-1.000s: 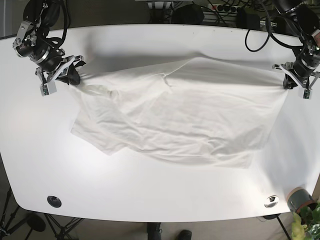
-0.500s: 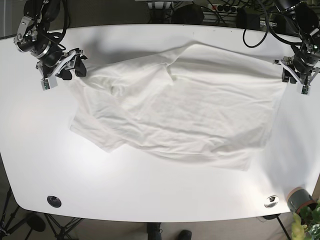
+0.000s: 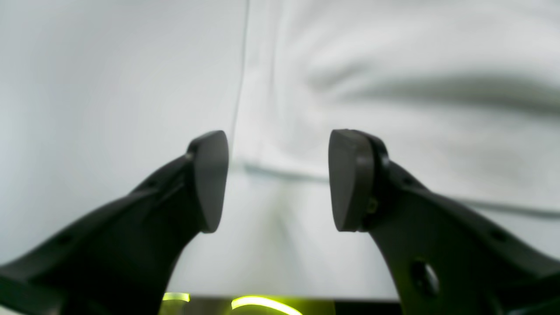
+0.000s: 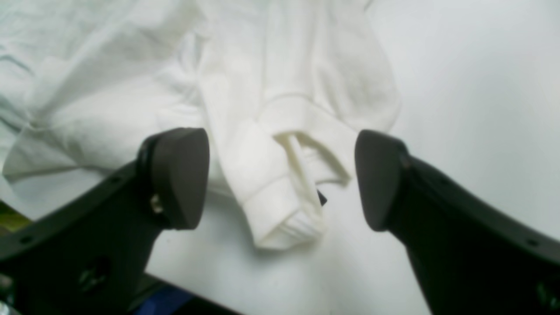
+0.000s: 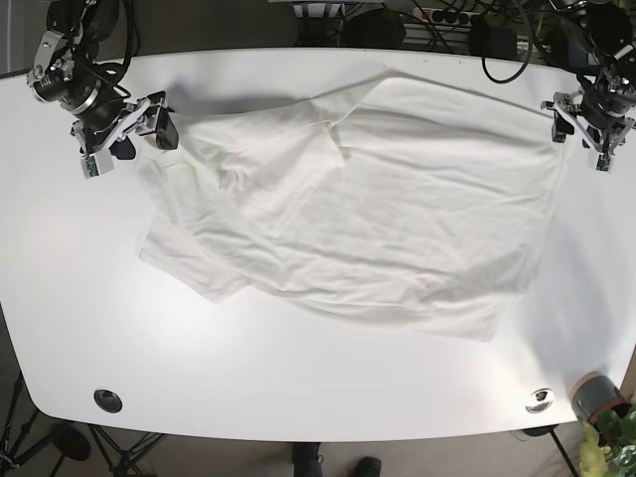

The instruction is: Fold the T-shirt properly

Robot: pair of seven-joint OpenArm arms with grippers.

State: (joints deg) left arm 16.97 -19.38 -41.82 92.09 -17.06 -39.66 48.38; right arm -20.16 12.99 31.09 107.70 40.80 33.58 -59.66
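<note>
The white T-shirt [image 5: 368,209] lies wrinkled and spread across the white table [image 5: 298,378], with its left part doubled over itself. My right gripper [image 5: 127,139] is at the shirt's far left corner. In the right wrist view the right gripper [image 4: 280,179] stands open over a rolled sleeve cuff [image 4: 284,210] that lies on the table between its fingers. My left gripper [image 5: 581,131] is at the shirt's far right corner. Seen from the left wrist, the left gripper [image 3: 280,179] is open, with the shirt's hem [image 3: 393,109] just beyond the fingertips and nothing between them.
A black round insert [image 5: 107,399] and a silver one [image 5: 540,399] sit near the table's front edge. A grey pot with a plant [image 5: 596,397] stands off the front right corner. Cables and gear [image 5: 447,25] crowd the space behind the far edge.
Both arms let go of the shirt's far corners. The cloth, earlier raised and taut, now lies flat, and both grippers stand open at the corners.
</note>
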